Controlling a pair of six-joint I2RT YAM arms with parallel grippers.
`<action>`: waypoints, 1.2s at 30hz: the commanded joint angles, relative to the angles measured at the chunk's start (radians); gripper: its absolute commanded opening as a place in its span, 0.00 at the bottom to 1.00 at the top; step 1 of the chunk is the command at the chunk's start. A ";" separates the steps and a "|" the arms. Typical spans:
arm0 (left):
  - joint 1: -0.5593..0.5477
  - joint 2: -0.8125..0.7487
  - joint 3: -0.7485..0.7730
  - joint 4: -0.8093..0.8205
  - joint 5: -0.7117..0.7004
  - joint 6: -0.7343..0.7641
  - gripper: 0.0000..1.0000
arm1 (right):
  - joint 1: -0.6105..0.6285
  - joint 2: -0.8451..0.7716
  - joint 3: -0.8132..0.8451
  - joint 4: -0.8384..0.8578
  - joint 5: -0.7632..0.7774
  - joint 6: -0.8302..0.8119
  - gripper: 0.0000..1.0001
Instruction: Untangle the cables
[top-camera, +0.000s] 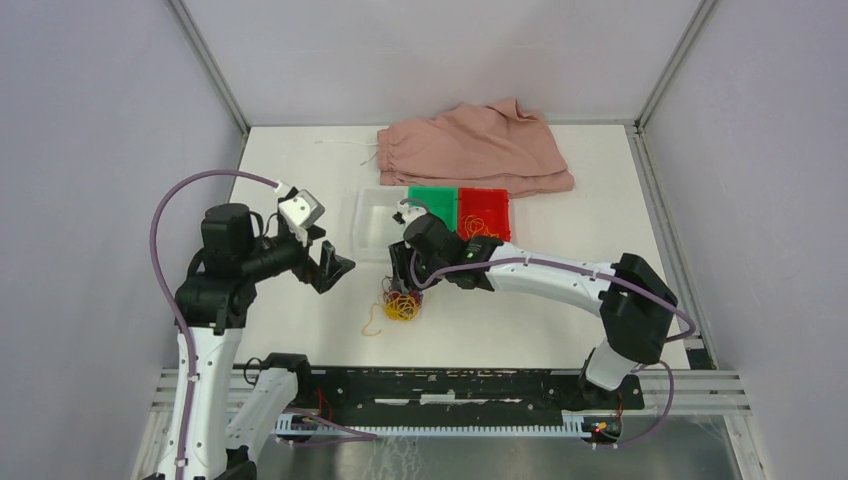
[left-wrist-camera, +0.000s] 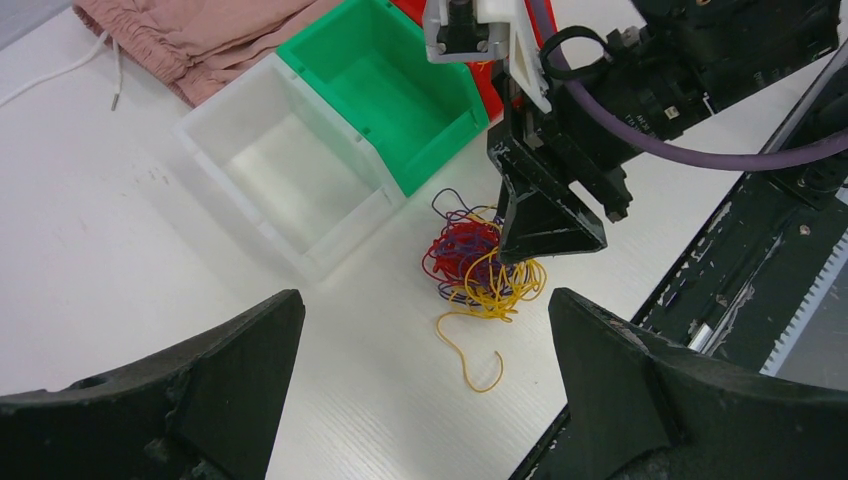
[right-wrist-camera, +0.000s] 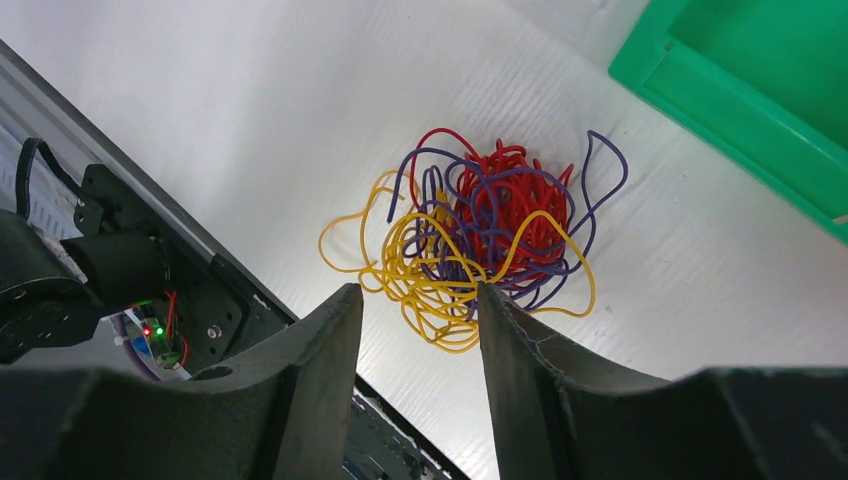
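yellow, red and purple cables are balled on the table beside the clear bin; light, floppy, snag-prone. the yellow tail is best pinched. right gripper is slightly parted above them, left gripper spread wide, empty.

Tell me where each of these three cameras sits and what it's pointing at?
Top external: above and behind, looking down on the table; left arm and right arm show.
Left wrist: looks across at the tangled cables and right gripper; own fingers below.
Right wrist: looks down on the cables; own fingers below.
All three share the cables.
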 joint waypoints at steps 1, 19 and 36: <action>0.001 -0.007 0.009 -0.001 0.020 0.038 0.99 | -0.003 0.054 0.034 0.022 -0.001 0.049 0.51; 0.000 -0.015 -0.001 -0.002 0.032 0.045 0.99 | -0.003 0.121 0.095 0.030 0.004 0.098 0.13; 0.001 -0.016 -0.024 -0.003 0.037 0.060 1.00 | -0.019 -0.042 -0.056 0.006 0.030 0.237 0.60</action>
